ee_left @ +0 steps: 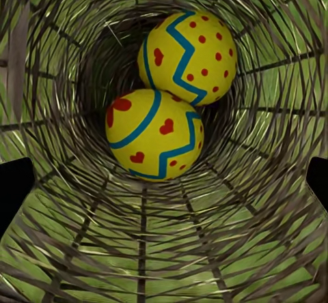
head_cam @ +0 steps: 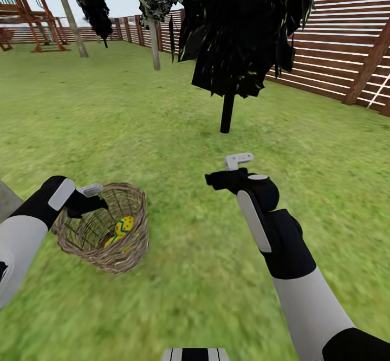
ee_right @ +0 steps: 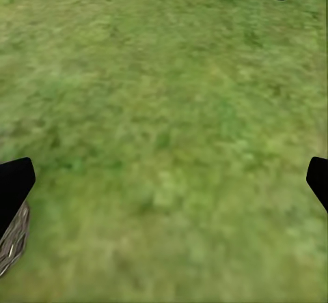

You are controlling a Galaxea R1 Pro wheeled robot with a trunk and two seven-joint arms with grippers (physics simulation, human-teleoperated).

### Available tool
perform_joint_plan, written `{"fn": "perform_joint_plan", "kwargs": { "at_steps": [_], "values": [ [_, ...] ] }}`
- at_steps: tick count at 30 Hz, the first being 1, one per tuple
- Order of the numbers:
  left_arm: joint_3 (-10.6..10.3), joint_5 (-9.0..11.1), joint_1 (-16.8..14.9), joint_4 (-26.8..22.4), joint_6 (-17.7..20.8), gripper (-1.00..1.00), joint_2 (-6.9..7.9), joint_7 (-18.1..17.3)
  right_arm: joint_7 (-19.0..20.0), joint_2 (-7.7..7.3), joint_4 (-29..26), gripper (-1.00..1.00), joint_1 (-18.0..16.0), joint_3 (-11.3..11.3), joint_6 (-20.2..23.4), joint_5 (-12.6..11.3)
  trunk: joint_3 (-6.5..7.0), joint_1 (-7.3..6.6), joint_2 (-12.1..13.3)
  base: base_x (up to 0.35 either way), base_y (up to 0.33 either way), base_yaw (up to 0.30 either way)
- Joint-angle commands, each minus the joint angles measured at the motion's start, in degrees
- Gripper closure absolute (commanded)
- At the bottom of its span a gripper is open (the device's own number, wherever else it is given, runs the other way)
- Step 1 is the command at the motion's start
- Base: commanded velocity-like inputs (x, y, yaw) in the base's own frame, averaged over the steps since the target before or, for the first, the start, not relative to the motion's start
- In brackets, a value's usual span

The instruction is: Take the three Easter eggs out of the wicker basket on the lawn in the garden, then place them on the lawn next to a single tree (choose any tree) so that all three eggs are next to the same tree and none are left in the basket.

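Observation:
The wicker basket stands upright on the lawn at the lower left, its mouth facing up. Two yellow Easter eggs with blue zigzag bands and red hearts rest deep inside it, one nearer and one behind it. In the head view an egg shows through the opening. My left gripper is at the basket's rim, open, its fingertips spread wide and short of the eggs. My right gripper hangs open and empty over bare grass to the right of the basket.
A black-trunked tree with near-black foliage stands just ahead of the right gripper. Two pale grey trunks stand further back. A slatted wooden fence runs along the right, and a play frame is far left.

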Motion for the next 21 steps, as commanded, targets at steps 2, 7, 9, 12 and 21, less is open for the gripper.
{"fn": "perform_joint_plan", "kwargs": {
  "at_steps": [2,7,9,12,21],
  "values": [
    [-0.47,0.57,-0.03,-0.06,0.08,-1.0,0.1,0.44,-0.59,0.01,0.0,-1.0,-0.05,-0.2,0.17,-0.6,-0.05,0.0,-0.02,0.086,0.004,0.0],
    [-0.47,0.53,-0.02,-0.05,0.08,-1.0,0.15,0.44,-0.58,-0.05,0.03,-1.0,-0.05,-0.48,0.17,-0.6,-0.05,0.0,-0.02,0.031,0.001,0.0],
    [-0.45,0.53,-0.01,-0.05,0.08,-1.0,0.13,0.44,-0.58,-0.06,0.04,-1.0,-0.05,-0.53,0.17,-0.6,-0.05,0.0,-0.02,0.013,0.001,0.0],
    [-0.43,0.52,0.04,-0.04,0.08,-1.0,0.13,0.44,-0.58,-0.07,0.18,-1.0,-0.05,-0.64,0.17,-0.6,-0.27,0.03,-0.03,0.006,0.0,0.0],
    [-0.42,0.52,0.06,-0.04,0.08,-1.0,0.09,0.46,-0.58,-0.02,0.38,-1.0,-0.05,-0.77,0.17,-0.6,-2.27,0.26,-0.15,0.001,0.0,0.0]
  ]
}}
